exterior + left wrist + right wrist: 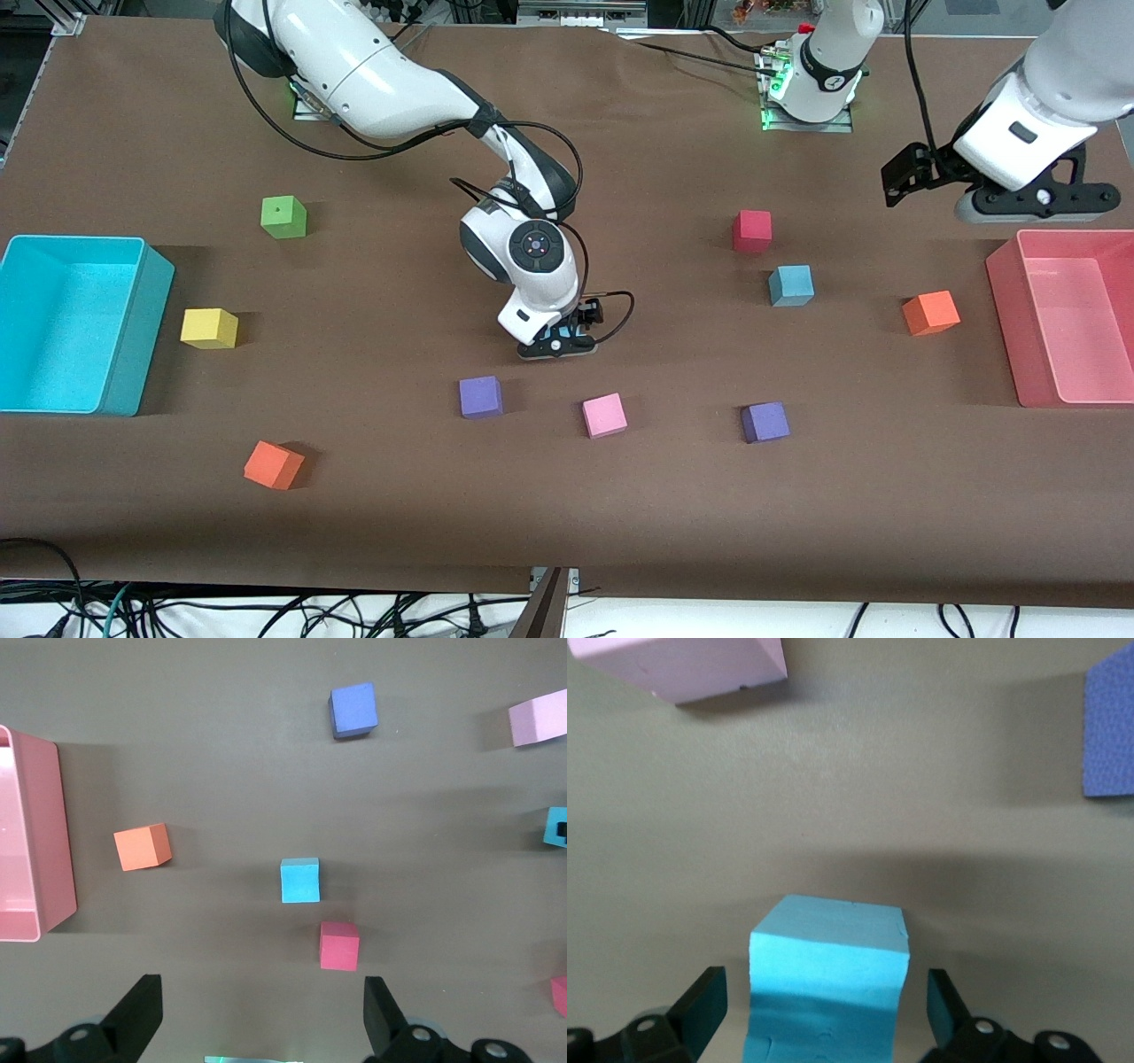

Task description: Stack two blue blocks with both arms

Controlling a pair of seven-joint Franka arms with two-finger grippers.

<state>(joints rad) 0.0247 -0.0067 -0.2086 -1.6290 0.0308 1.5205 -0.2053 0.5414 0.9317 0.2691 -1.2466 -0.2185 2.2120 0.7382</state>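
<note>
One blue block [791, 285] sits on the brown table toward the left arm's end, just nearer the front camera than a red cube [752, 230]; the left wrist view shows this block [299, 880] too. The other blue block [828, 992] rests on the table near the middle, mostly hidden in the front view. My right gripper [558, 344] is low around it, open [824, 1014], with a gap between each finger and the block. My left gripper [1032, 208] hangs open [261, 1019] in the air by the pink bin [1072, 390], with nothing between its fingers.
A cyan bin [133, 337] stands at the right arm's end. Scattered cubes: two purple [480, 396] [765, 422], pink [604, 415], two orange [930, 312] [273, 464], yellow [209, 328], green [283, 217].
</note>
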